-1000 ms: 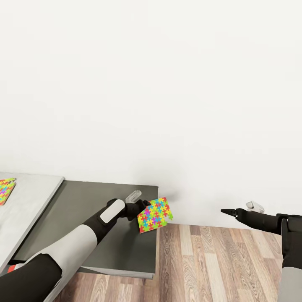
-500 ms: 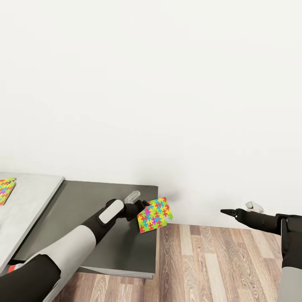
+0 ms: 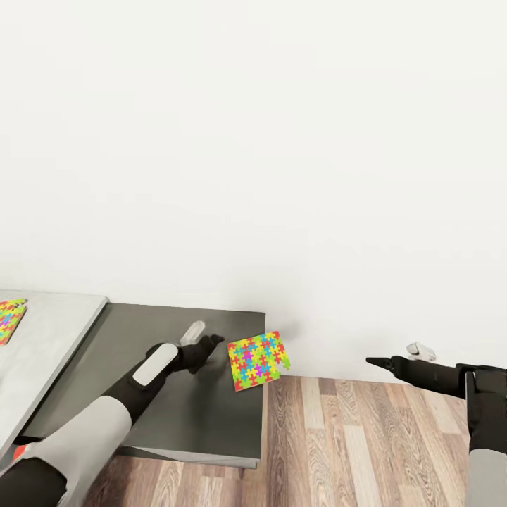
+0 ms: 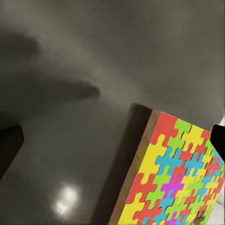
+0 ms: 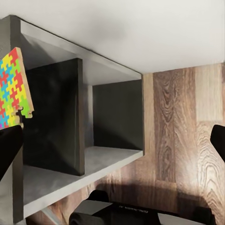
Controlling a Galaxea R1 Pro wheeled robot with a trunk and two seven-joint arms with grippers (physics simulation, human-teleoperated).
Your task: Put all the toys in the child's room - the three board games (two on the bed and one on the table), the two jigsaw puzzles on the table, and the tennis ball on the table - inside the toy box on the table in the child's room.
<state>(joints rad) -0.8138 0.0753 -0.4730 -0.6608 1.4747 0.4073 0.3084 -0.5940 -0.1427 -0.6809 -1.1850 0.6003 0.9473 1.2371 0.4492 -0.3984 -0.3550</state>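
Note:
A jigsaw puzzle [image 3: 258, 360] lies at the right end of the table's dark grey wing [image 3: 176, 408], one corner hanging past the edge over the floor. My left gripper [image 3: 211, 345] is open just left of the slab and apart from it. In the left wrist view [image 4: 114, 140] the puzzle [image 4: 173, 178] sits off to one side of the wide-spread fingers. A second jigsaw puzzle [image 3: 8, 318] rests on the light grey top at the far left. My right gripper [image 3: 373, 362] hangs open over the wood floor, right of the table, holding nothing.
A white wall runs behind the table. The right wrist view looks at the table's end, with dark open shelf compartments [image 5: 112, 122] under the overhanging puzzle [image 5: 14, 89]. Wood-plank floor [image 3: 366, 443] lies right of the table. A small red edge [image 3: 17, 451] peeks beside my left arm.
My left gripper has let go of the jigsaw puzzle and drawn back to the left along the dark wing. The puzzle stays at the table's end. The right arm has edged slightly left.

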